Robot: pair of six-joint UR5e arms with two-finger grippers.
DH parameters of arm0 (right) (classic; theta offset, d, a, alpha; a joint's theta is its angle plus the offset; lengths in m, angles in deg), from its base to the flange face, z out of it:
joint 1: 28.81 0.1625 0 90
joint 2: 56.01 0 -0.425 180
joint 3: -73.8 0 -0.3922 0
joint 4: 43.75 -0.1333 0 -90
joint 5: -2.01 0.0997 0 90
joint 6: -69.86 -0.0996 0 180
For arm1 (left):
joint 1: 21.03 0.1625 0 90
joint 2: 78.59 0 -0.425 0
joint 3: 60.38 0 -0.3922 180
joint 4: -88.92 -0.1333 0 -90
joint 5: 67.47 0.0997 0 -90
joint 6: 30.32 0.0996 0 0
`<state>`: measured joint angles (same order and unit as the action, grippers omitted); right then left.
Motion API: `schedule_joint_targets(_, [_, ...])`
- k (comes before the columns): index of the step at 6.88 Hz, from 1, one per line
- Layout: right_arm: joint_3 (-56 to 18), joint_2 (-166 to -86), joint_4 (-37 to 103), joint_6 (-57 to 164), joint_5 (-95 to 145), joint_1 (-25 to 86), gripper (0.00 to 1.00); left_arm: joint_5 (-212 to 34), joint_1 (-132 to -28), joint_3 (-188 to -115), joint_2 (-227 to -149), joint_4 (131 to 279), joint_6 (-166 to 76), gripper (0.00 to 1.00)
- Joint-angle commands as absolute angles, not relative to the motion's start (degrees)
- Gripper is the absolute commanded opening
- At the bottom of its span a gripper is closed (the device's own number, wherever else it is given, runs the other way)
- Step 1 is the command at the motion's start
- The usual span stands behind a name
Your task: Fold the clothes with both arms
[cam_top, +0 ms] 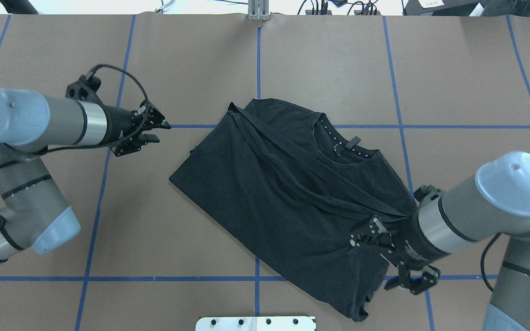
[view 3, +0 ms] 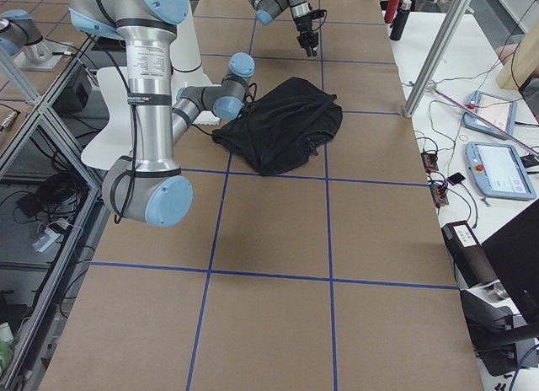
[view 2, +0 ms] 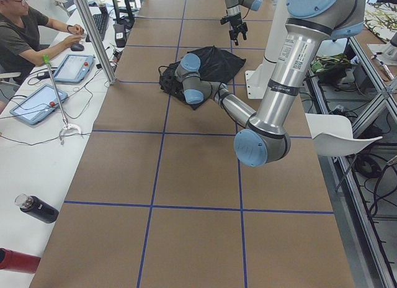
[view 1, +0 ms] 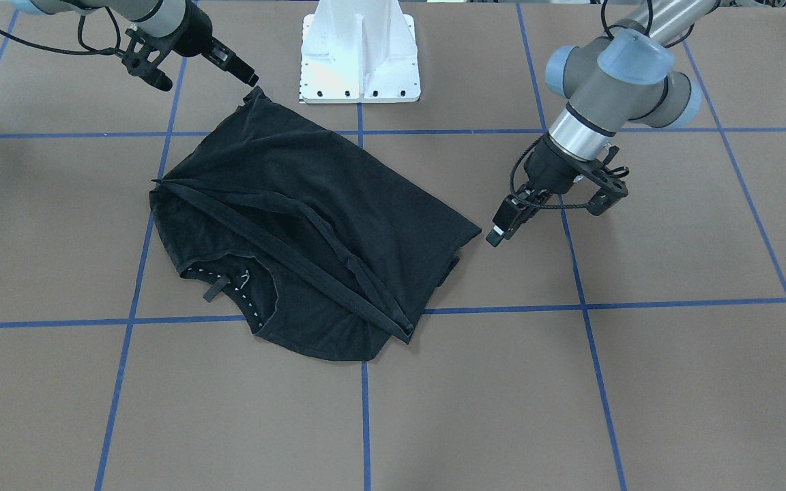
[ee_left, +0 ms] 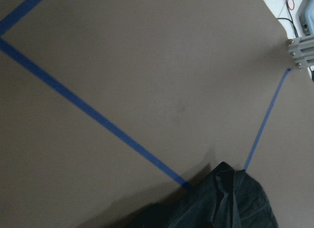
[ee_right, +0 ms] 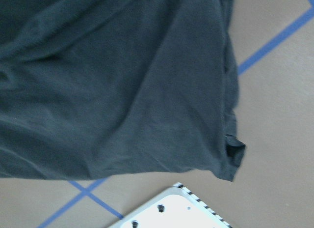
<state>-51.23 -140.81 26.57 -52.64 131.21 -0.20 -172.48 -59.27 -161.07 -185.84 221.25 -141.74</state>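
Front-facing view: black T-shirt (view 1: pixel 311 232) lies crumpled and part-folded on the table (view 1: pixel 638 382), back side up, no graphic visible. Right gripper (view 1: pixel 246 73) hangs just off the shirt's corner nearest the pedestal base (view 1: pixel 360 54), fingers spread wide, nothing between them. Left gripper (view 1: pixel 499 234) sits just beside the opposite hem corner, apart from the cloth; whether its fingers are spread, I cannot tell here.

Overhead view: left gripper (cam_top: pixel 159 131) is near the shirt's edge, with bare table between. Its fingers look partly open and empty. Right gripper (cam_top: pixel 361 239) is over the cloth at the robot-side corner; contact cannot be confirmed.

Side views: the shirt forms a low dark heap between the two arms. Too small to judge either gripper.

Left wrist view: only a wrinkled shirt corner at the lower edge; fingers out of frame.

Right wrist view: a hem with a curled corner tab (ee_right: pixel 235 150) lies below the camera, the base plate just beyond it.

Handling judgement: thin knit, light, limp and not fragile. It will sag and drag, and layers may lift together. Pinch a single layer at hem corners or seam ridges, one per gripper, lifting evenly.
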Motion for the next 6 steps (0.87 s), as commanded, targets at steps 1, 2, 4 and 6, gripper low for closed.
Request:
schedule_joint_targets(1, [-47.41, -135.29, 26.65, -51.09, 131.48, 7.2, 1.0, -166.45, -52.43, -160.94, -184.75, 217.88, -143.43, 0.58])
schedule_joint_targets(2, [-46.8, -135.29, 26.65, -47.43, 131.3, 7.58, 1.0, -166.35, -51.71, -160.15, -185.02, 217.16, -143.43, 0.59])
schedule_joint_targets(4, [-44.78, -134.32, 26.65, -45.98, 127.81, 7.93, 1.0, -166.26, -50.66, -158.39, -185.98, 217.06, -143.43, 0.58])
schedule_joint_targets(6, [-44.16, -134.41, 26.65, -45.11, 127.17, 8.19, 1.0, -166.26, -50.48, -156.63, -187.04, 216.98, -143.43, 0.57])
